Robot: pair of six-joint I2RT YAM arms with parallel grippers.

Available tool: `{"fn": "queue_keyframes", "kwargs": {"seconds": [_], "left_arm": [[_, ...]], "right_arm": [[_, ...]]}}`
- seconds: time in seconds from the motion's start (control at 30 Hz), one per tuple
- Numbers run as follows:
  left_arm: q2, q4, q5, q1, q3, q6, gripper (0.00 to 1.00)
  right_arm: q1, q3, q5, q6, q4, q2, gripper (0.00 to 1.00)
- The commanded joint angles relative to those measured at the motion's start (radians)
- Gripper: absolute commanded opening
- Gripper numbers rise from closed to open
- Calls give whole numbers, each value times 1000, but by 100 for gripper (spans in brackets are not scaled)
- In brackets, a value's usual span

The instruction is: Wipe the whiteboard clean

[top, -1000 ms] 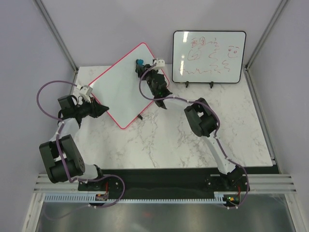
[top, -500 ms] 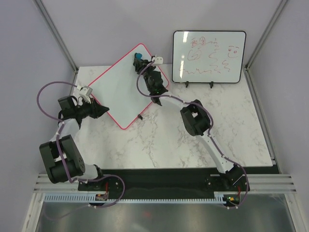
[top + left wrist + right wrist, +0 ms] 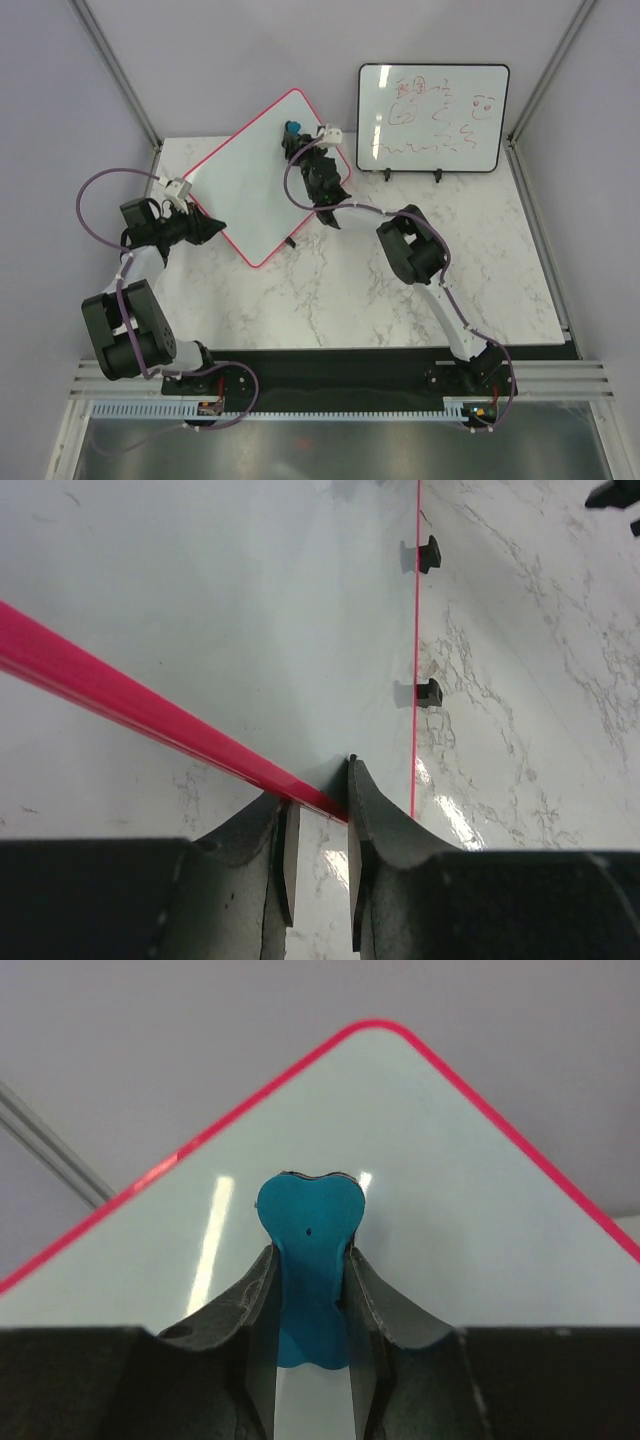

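**Whiteboard** (image 3: 265,180). Large rectangle with rounded corners, a thin pink-red frame and a smooth, glossy white face. Small black feet (image 3: 428,553) are set along one edge. The near-left edge is clamped between the closed jaws of the left gripper (image 3: 318,850). The far corner lies just ahead of the right gripper (image 3: 310,1300) and appears to be raised above the desk.

**Eraser** (image 3: 310,1235). Flat, blue and matte, with a lobed, heart-like top. It is pinched between the closed jaws of the right gripper and is laid against the board face just short of the far corner.

**Change noted.** Over the last second the eraser has been carried out towards the far corner and drawn back a little. The left gripper's hold on the frame is unchanged. No pen marks are seen on the face in any view, only reflections. The wiping is therefore judged to be at or near its end, with the far corner being gone over last.

**Desk** (image 3: 400,290). White surface in a marble pattern with grey veins and a polished sheen. It lies beneath both grippers.

**Second board** (image 3: 433,118). Black-framed, with a white face carrying red writing, and stood upright on small feet. It is placed well beyond the right gripper and off to its right, and is not touched.
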Motion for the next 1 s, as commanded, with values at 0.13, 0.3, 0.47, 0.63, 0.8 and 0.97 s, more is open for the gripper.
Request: {"fn": "queue_keyframes", "kwargs": {"seconds": [0.13, 0.3, 0.47, 0.63, 0.8, 0.97], "left_arm": [[-21, 83, -102, -2, 2, 193, 2], [-15, 83, -98, -1, 5, 199, 2], [-6, 84, -95, -1, 13, 195, 2], [-9, 86, -90, -2, 10, 192, 2], [-17, 81, -95, -2, 8, 199, 2], [-21, 78, -96, -2, 5, 198, 2]], "right_arm": [[-78, 402, 57, 113, -283, 169, 0], [-78, 274, -58, 108, -233, 118, 0], [-31, 106, -173, 99, -225, 47, 0], [14, 13, -173, 88, -131, 5, 0], [-4, 129, -127, 73, -189, 42, 0], [-77, 214, -8, 182, -275, 96, 0]]}}
